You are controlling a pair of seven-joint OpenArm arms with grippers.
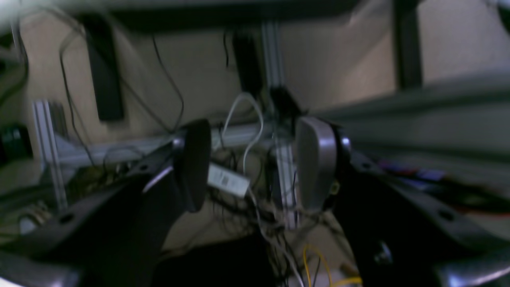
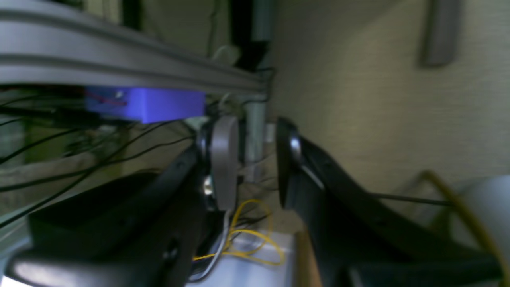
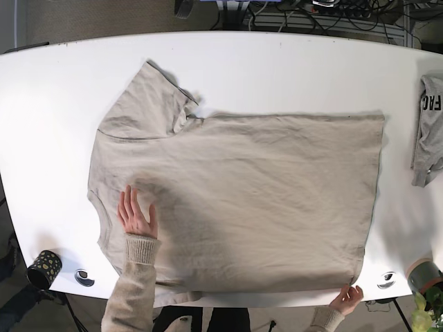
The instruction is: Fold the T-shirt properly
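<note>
T-shirt (image 3: 242, 200) lies flat on the white table (image 3: 291, 76), its long axis running across the base view: collar and sleeves toward that view's left, hem toward its right. One sleeve (image 3: 149, 104) spreads out at the far left corner; the near sleeve seems tucked under or hidden by a person's arm.

Neither robot hand shows in the base view. Both wrist cameras look away from the table, at frame rails, cables and the floor, so both arms appear parked off the cloth. The left hand (image 1: 251, 163) has its fingers apart with nothing between them; the right hand (image 2: 253, 163) is likewise parted and empty. Which arm is nearer the shirt cannot be told from these views.

Two human hands are on the cloth instead. One (image 3: 136, 214) lies palm-down on the shirt near the collar end; the other (image 3: 346, 299) touches the near hem corner. My judgement is that the shirt is being smoothed and no fold has begun.

The table has plenty of bare surface beyond the shirt's far edge. A second grey garment (image 3: 429, 131) lies at the base view's right edge, apart from the hem. A dark cup (image 3: 43, 268) stands at the near left corner, well clear.
</note>
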